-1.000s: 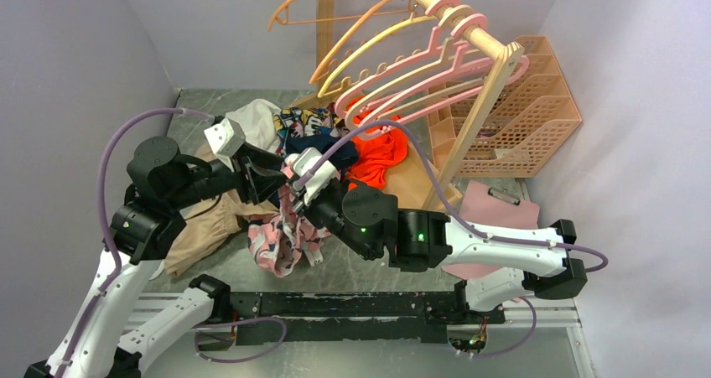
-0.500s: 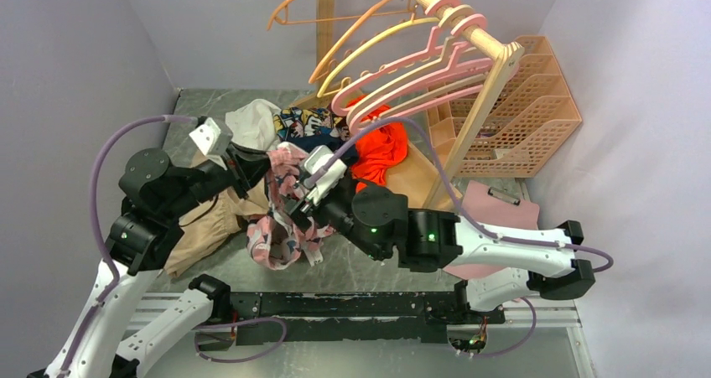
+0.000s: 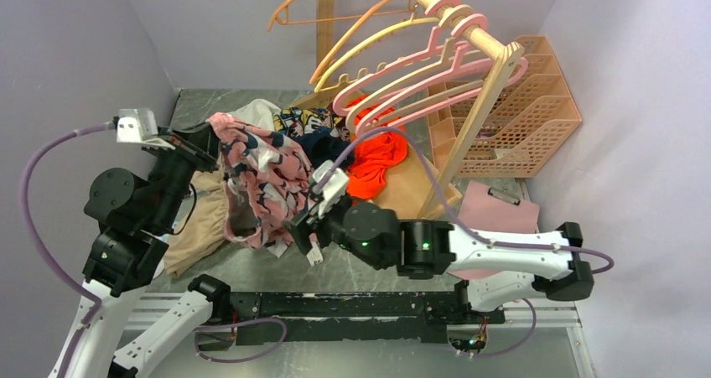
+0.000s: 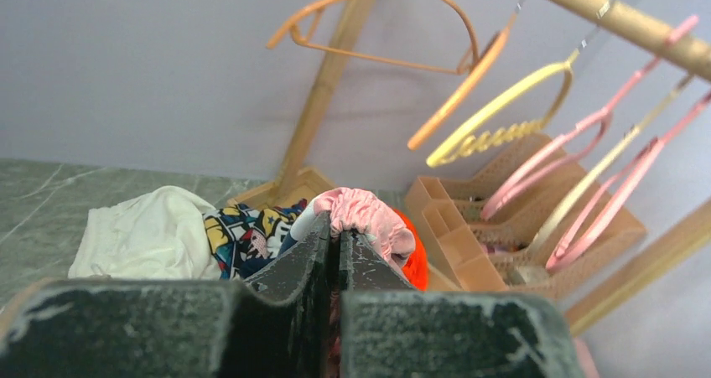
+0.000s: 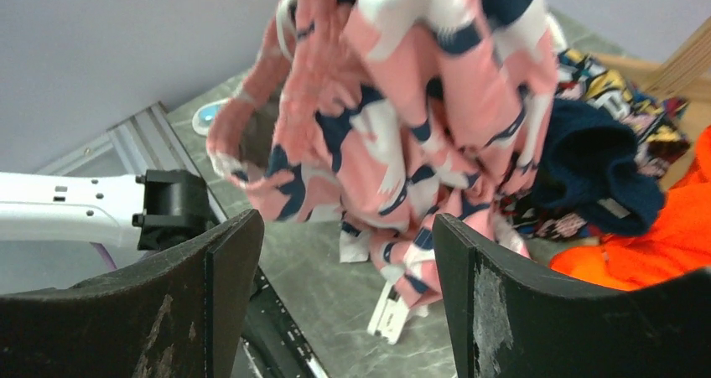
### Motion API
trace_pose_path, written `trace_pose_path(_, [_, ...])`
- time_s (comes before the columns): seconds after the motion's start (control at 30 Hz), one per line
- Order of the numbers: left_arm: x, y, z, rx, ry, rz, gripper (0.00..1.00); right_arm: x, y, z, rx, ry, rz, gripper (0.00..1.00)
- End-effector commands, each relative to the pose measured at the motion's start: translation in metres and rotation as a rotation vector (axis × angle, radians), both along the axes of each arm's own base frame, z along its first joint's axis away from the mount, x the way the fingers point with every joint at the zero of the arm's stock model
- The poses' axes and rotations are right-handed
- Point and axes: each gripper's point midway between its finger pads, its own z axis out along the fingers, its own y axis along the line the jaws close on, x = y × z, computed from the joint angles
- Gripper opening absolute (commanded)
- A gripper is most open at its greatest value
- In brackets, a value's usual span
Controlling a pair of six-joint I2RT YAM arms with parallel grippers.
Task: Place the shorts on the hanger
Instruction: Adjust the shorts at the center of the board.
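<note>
Left claw is clamped on the shorts, held up off the counter. Right claw is open, empty. Hanger at 1 o'clock is untouched, so all the hanging's left.

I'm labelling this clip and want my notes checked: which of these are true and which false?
1. The left claw is shut on the shorts. True.
2. The right claw grips the shorts too. False: it is open and holds nothing.
3. The shorts lie flat. False: they hang bunched from the left claw, above the table.
4. The pink hanger hangs on the rail. True.
</note>
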Motion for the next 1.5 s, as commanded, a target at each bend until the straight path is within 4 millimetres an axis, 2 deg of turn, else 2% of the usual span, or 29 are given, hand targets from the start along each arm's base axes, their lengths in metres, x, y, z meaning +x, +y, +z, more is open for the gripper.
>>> trace_pose_path(0.0, [-0.006,0.03,0.042,-0.181,-0.091,0.133,0.07,-0.006,0.027,-0.008,0.094,0.107,0.005,0.77])
trace_pose_path(0.13, [-0.005,0.028,0.044,-0.186,-0.096,0.122,0.07,-0.006,0.054,-0.011,0.134,0.171,-0.013,0.78])
trace_pose_path(0.27, [-0.005,0.029,0.043,-0.173,-0.094,0.129,0.07,-0.007,0.078,-0.023,0.118,0.215,-0.022,0.79])
trace_pose_path(0.37, [-0.006,0.032,0.043,-0.164,-0.097,0.142,0.07,-0.007,0.091,-0.033,0.096,0.227,-0.022,0.79])
trace_pose_path(0.5, [-0.01,0.033,0.042,-0.151,-0.097,0.137,0.07,0.003,0.102,-0.051,0.036,0.244,-0.071,0.78])
trace_pose_path(0.6, [-0.012,0.033,0.04,-0.137,-0.092,0.134,0.07,0.011,0.108,-0.061,-0.015,0.264,-0.091,0.68])
trace_pose_path(0.7, [-0.017,0.035,0.044,-0.125,-0.106,0.132,0.07,0.018,0.107,-0.066,-0.056,0.25,-0.111,0.41])
trace_pose_path(0.77, [-0.025,0.037,0.054,-0.11,-0.134,0.126,0.07,0.023,0.099,-0.053,-0.066,0.2,-0.123,0.21])
trace_pose_path(0.83, [-0.036,0.041,0.07,-0.078,-0.178,0.121,0.07,0.03,0.084,-0.023,-0.046,0.122,-0.141,0.0])
trace_pose_path(0.93, [-0.061,0.05,0.099,-0.078,-0.275,0.118,0.07,0.034,0.054,0.042,0.016,-0.013,-0.126,0.0])
trace_pose_path(1.07, [-0.104,0.062,0.145,-0.114,-0.452,0.089,0.07,0.024,0.018,0.133,0.089,-0.166,-0.069,0.0])
trace_pose_path(1.13, [-0.13,0.066,0.17,-0.137,-0.556,0.06,0.07,0.02,0.003,0.173,0.115,-0.216,-0.073,0.0])
trace_pose_path(1.23, [-0.159,0.063,0.197,-0.157,-0.684,-0.009,0.07,0.016,-0.012,0.221,0.162,-0.283,-0.112,0.0])
trace_pose_path(1.27, [-0.166,0.061,0.204,-0.162,-0.718,-0.035,0.07,0.016,-0.018,0.231,0.177,-0.31,-0.134,0.0])
trace_pose_path(1.33, [-0.17,0.054,0.208,-0.154,-0.738,-0.076,0.07,0.015,-0.023,0.23,0.173,-0.36,-0.18,0.0])
trace_pose_path(1.4, [-0.16,0.048,0.201,-0.147,-0.702,-0.084,0.07,0.017,-0.023,0.222,0.171,-0.378,-0.202,0.0])
trace_pose_path(1.47, [-0.141,0.046,0.185,-0.145,-0.627,-0.064,0.07,0.019,-0.018,0.203,0.138,-0.387,-0.216,0.0])
